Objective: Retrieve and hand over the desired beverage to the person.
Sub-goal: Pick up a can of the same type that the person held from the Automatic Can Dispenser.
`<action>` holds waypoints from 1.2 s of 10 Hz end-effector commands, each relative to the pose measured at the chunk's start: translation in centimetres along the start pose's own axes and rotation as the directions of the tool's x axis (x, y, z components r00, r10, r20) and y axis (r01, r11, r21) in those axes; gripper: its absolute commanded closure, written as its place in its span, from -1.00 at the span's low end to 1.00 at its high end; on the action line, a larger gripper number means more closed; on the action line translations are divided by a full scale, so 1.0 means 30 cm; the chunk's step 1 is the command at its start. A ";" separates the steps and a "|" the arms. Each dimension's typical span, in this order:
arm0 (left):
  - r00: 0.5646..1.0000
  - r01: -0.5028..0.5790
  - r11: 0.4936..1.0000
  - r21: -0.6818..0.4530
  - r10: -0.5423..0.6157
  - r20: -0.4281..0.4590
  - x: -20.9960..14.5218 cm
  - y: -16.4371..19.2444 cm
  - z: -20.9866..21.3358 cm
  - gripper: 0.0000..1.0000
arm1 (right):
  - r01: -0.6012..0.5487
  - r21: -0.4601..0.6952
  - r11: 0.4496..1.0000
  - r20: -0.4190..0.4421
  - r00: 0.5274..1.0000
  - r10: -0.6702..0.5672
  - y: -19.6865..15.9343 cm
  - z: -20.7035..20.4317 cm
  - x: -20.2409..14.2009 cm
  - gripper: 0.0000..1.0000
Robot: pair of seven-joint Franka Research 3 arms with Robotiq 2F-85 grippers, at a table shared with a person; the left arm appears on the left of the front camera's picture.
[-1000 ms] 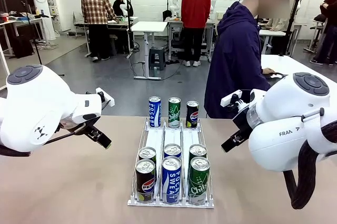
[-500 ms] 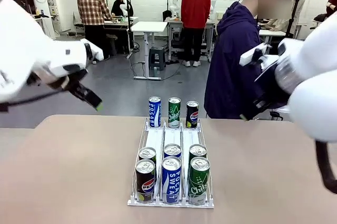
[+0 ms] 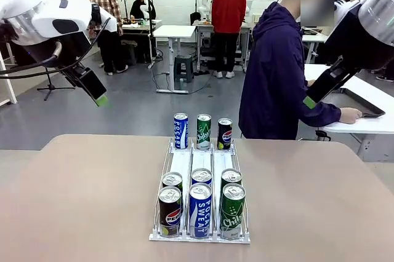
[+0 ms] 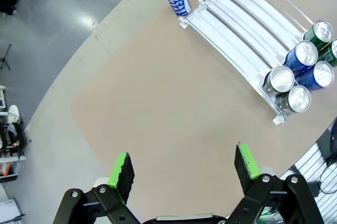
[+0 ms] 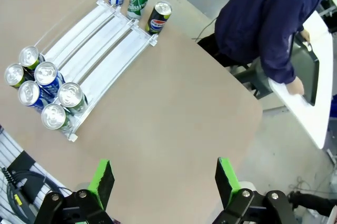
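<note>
A white three-lane rack [image 3: 183,165] stands mid-table with drink cans. At its far end are a blue Pocari Sweat can [image 3: 180,130], a green can [image 3: 204,131] and a black Pepsi can [image 3: 225,133]. Several more cans [image 3: 200,210] crowd the near end. Nothing in view singles out one beverage. The person [image 3: 277,77] in a dark hooded jacket stands at the far edge, turned right, one hand on a side table. My left gripper [image 3: 98,98] hangs open high at the left, and my right gripper [image 3: 309,102] open high at the right. Both wrist views look down on the rack [image 4: 237,19] [image 5: 100,34] past open, empty grippers [image 4: 184,165] [image 5: 164,175].
A white side table [image 3: 369,99] with a dark tablet stands at the right beside the person. Bare tan tabletop [image 3: 80,200] lies on both sides of the rack. Other people stand at benches far behind.
Both arms have risen from low over the table to high at its sides, still open. The person is still turned to the side table and now holds the tray on it.
</note>
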State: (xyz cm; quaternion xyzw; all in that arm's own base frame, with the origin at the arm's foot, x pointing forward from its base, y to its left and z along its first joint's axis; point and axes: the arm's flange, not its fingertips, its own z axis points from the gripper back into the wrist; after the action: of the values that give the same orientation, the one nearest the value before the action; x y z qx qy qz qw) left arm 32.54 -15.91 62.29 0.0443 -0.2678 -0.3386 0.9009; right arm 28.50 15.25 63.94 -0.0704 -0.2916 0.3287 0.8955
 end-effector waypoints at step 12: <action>0.963 -0.117 0.827 -0.550 0.230 0.142 -0.306 0.510 0.108 -1.00 | 0.218 0.555 0.803 0.284 0.857 -0.429 -0.619 0.010 -0.410 -1.00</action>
State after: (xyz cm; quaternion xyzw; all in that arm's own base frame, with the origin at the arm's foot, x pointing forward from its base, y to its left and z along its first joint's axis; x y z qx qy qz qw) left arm 33.78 1.75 65.06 -0.2601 -0.2409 -0.3347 0.8731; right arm 31.72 -6.38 64.46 0.2676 -0.3639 0.2305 0.8619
